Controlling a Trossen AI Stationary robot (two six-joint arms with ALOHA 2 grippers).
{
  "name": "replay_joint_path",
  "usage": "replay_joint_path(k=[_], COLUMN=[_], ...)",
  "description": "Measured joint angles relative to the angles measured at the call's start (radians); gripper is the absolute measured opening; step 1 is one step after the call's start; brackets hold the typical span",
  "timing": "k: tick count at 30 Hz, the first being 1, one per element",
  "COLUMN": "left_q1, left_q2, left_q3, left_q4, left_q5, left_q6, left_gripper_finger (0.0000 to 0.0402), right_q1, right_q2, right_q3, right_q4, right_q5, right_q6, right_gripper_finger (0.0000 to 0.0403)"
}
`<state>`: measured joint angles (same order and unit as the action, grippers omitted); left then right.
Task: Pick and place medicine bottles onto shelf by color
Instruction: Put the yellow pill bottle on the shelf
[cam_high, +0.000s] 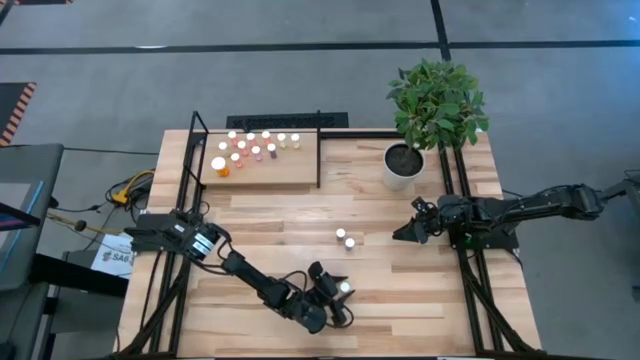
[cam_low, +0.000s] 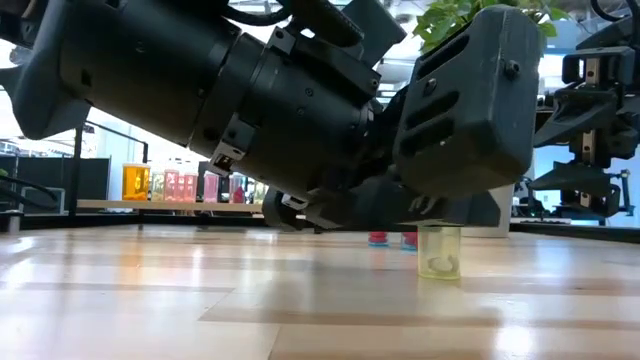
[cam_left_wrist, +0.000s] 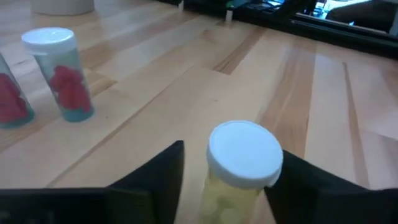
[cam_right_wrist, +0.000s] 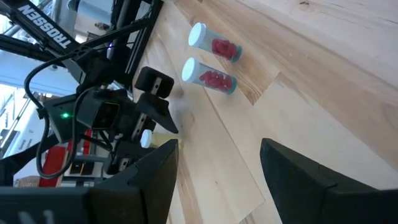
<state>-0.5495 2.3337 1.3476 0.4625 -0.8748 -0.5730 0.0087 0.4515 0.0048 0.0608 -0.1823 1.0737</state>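
Note:
A yellow medicine bottle (cam_left_wrist: 244, 152) with a white cap stands upright on the table near its front edge (cam_high: 344, 288) (cam_low: 440, 252). My left gripper (cam_left_wrist: 233, 152) reaches over it at a shallow slant, open, one finger on each side of the cap. Two red bottles (cam_high: 346, 238) (cam_left_wrist: 59, 71) stand at mid-table. Several bottles (cam_high: 250, 148) stand on the shelf (cam_high: 290, 170) at the far left. My right gripper (cam_high: 405, 232) (cam_right_wrist: 217, 155) waits open at the right, holding nothing. My left gripper has the yellow bottle between its fingers, which come slanting down from the table's left. One finger (cam_left_wrist: 298, 177) stands right against the cap's rim (cam_left_wrist: 277, 163); whether it touches I cannot tell. The other finger (cam_left_wrist: 168, 162) stands off by a visible gap.
A potted plant in a white pot (cam_high: 402, 165) stands at the far right. Black frame rods run along the table's left and right sides (cam_high: 460, 190). Bare wood lies between the red bottles and the shelf.

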Motion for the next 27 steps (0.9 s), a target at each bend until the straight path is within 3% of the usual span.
replay_joint_path(k=[6,11,17,22,27], left_q1=[0.013,0.015,0.04,0.079,0.113], left_q2=[0.0,0.0,-0.02,-0.055,-0.103], left_q3=[0.0,0.0,-0.001,-0.001,-0.008], left_q4=[0.002,0.005,0.001,0.0,0.0], left_q5=[0.005,-0.006,-0.063,-0.129,-0.245], left_q6=[-0.023,-0.05,-0.073,-0.005,0.008], left_gripper_finger=[0.0094,0.0054,0.0071,0.0089,0.0088], right_q1=[0.0,0.0,0.0,0.0,0.0], right_q2=[0.0,0.0,0.0,0.0,0.0], right_q3=[0.0,0.0,0.0,0.0,0.0], right_q4=[0.0,0.0,0.0,0.0,0.0], right_q5=[0.0,0.0,0.0,0.0,0.0], right_q6=[0.0,0.0,0.0,0.0,0.0], right_gripper_finger=[0.0249,0.0249,0.0249,0.0249,0.0249])
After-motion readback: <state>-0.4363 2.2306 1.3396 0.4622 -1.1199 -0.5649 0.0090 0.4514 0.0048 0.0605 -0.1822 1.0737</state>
